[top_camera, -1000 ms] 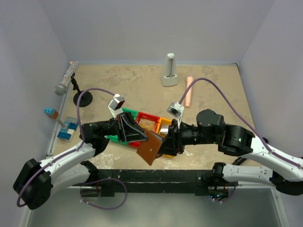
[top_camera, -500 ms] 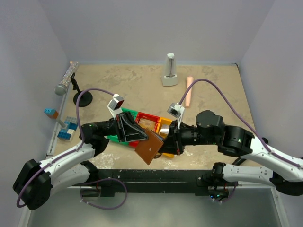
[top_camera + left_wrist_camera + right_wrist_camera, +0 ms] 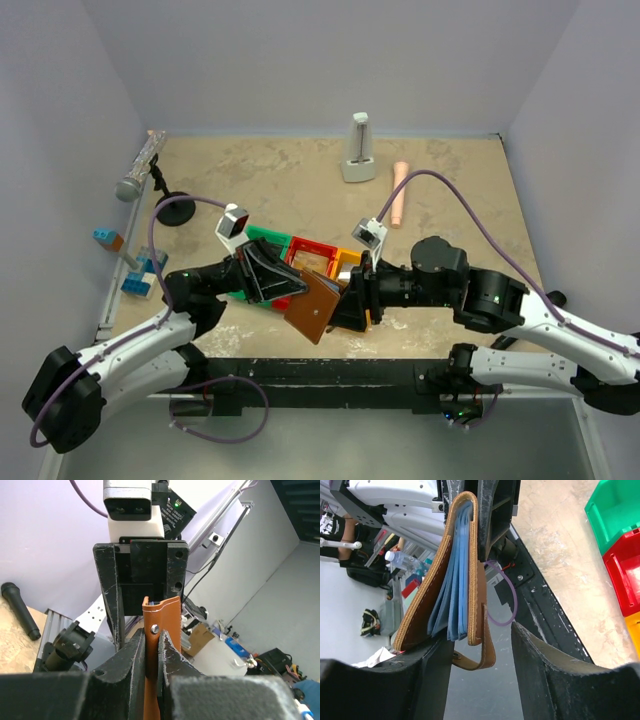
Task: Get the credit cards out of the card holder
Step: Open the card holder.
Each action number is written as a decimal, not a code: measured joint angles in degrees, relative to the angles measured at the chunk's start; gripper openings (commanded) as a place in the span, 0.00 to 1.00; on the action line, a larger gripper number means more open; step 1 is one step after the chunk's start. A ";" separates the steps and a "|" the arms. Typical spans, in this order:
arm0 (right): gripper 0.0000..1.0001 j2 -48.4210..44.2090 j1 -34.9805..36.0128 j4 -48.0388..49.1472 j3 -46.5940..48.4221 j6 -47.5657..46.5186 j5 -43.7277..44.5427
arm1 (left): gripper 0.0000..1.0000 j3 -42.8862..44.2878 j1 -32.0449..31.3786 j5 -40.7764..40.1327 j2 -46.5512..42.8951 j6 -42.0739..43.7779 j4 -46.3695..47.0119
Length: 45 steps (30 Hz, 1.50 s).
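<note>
From above, the left tool point(image 3: 296, 289) is clamped on one edge of the card holder point(image 3: 313, 308), which hangs tilted in the air just ahead of its fingertips, brown outer face up. The right tool point(image 3: 346, 303) faces it from the opposite side, its tips at the holder's far edge. The green bin point(image 3: 262, 238), red bin point(image 3: 318, 250) and yellow bin point(image 3: 350, 259) sit in a row on the counter point(image 3: 280, 190), under and just beyond the two tools. In the left wrist view, the left tool point(image 3: 152, 641) has both fingers pressed flat against the card holder point(image 3: 167, 612), whose brown edge rises upright from between them. A small metal stud shows on the leather just above the tips, and the right tool's black body stands directly ahead, close behind the holder. In the right wrist view, the right tool point(image 3: 478, 647) is parted, its two fingers spread to either side of the card holder point(image 3: 432, 592). The holder stands on end ahead of it, covers slightly splayed, with pale blue leaves showing between them. Cards cannot be told from panels here. The brown tab point(image 3: 476, 661) loops down between the fingers. The finger on the view's left looks to touch the cover, and the other stands apart.
</note>
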 measured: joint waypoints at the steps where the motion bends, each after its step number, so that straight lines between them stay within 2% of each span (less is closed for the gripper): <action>1: 0.54 0.02 0.00 0.17 0.00 0.00 0.09 | 0.00 -0.22 -0.15 -0.59 -0.13 0.28 -0.02; 14: 0.52 1.88 0.33 1.81 1.44 1.05 -1.46 | 0.00 -0.70 -6.40 -9.49 1.25 4.94 0.63; 17: 0.44 2.05 0.39 1.77 1.53 0.96 -0.33 | 0.00 -0.70 -7.58 -10.97 1.88 4.92 0.85; 24: 0.15 3.06 0.02 1.40 1.77 1.05 2.84 | 0.00 -1.31 -8.72 -12.33 2.10 6.45 1.60; 26: 0.02 3.06 0.04 1.14 1.86 0.96 3.02 | 0.09 -1.36 -8.72 -12.61 2.25 6.58 1.40; 27: 0.00 3.04 0.13 0.94 1.95 0.79 3.08 | 0.14 -1.36 -8.72 -12.72 2.29 6.60 1.18; 34: 0.00 3.45 0.74 -3.89 4.39 -0.85 6.12 | 0.39 -1.77 -8.72 -12.87 0.02 10.03 -1.75; 37: 0.00 4.96 1.11 -9.38 7.91 -2.03 10.03 | 0.41 -1.97 -8.76 -14.19 -6.08 16.59 -11.19; 39: 0.00 6.16 1.25 -14.45 11.06 -2.82 14.14 | 0.43 -0.57 -8.85 -16.65 -11.02 22.43 -22.75; 40: 0.00 6.73 1.18 -17.42 12.63 -3.15 17.09 | 0.66 1.20 -8.90 -18.12 -12.87 25.57 -29.68; 42: 0.00 7.78 0.39 -22.97 14.95 -3.58 24.04 | 0.89 5.86 -9.38 -20.31 -14.93 31.26 -41.62; 43: 0.00 8.52 -0.09 -25.53 15.89 -3.74 27.06 | 0.96 8.04 -9.75 -21.75 -15.41 33.48 -46.31; 45: 0.00 11.21 -0.72 -32.11 18.21 -3.74 33.14 | 1.00 10.54 -10.47 -25.07 -16.35 36.52 -52.63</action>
